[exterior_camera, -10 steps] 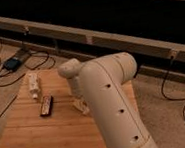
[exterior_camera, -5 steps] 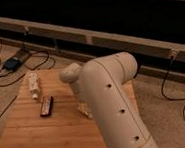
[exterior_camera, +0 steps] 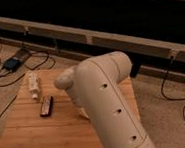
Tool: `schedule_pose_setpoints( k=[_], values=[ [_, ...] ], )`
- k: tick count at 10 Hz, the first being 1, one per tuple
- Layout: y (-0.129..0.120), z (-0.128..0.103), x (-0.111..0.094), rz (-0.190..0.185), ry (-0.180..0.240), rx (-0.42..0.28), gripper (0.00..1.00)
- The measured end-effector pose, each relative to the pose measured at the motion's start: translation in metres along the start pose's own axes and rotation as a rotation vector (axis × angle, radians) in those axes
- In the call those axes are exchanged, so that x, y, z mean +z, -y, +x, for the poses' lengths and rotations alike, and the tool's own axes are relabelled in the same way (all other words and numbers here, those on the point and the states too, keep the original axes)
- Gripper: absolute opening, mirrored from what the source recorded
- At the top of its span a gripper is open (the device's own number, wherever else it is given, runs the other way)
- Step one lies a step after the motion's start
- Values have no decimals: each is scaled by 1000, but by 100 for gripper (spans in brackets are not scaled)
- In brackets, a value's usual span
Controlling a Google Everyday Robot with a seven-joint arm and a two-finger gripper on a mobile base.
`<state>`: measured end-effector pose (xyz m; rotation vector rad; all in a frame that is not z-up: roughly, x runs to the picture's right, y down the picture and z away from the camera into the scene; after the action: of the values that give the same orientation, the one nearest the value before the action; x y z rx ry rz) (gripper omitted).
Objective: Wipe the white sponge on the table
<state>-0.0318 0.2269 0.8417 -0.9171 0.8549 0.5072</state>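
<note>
The white sponge does not show from this camera; the robot's bulky cream arm [exterior_camera: 107,104] rises from the bottom edge and covers the middle of the table [exterior_camera: 37,132], and whatever lies behind it stays hidden. At the arm's left flank, just where it meets the wood, a small pale patch peeks out (whether it belongs to the sponge or to the arm cannot be told). The gripper is hidden behind the arm too, somewhere over the middle of the table; its fingers are closed, though what they close on, if anything, cannot be made out.

The table itself is a low, light-brown slatted top, seen at an angle with its near left corner toward the bottom left. Near its far left corner lies a long white bottle-like object [exterior_camera: 33,84], stretched along the left edge. Just beside it, further in from that edge, a dark remote-like bar [exterior_camera: 47,106] lies flat, apart from the bottle and near the arm.

Off the table, beyond its far left corner, a small dark box [exterior_camera: 12,63] sits on the carpet among black cables [exterior_camera: 39,58]. A long pale rail [exterior_camera: 102,39] runs across the dark wall behind.
</note>
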Motion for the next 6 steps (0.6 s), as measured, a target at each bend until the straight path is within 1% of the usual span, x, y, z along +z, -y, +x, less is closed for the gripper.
schedule_pose_setpoints(
  k=[1, 2, 3, 5, 6],
  values=[
    [-10, 3, 1, 16, -11, -34, 0],
    [-16, 3, 0, 26, -12, -55, 0],
    [-27, 2, -3, 40, -12, -87, 0],
    [-44, -2, -9, 58, -2, -135, 0],
    [-50, -2, -11, 68, -3, -152, 0]
  ],
)
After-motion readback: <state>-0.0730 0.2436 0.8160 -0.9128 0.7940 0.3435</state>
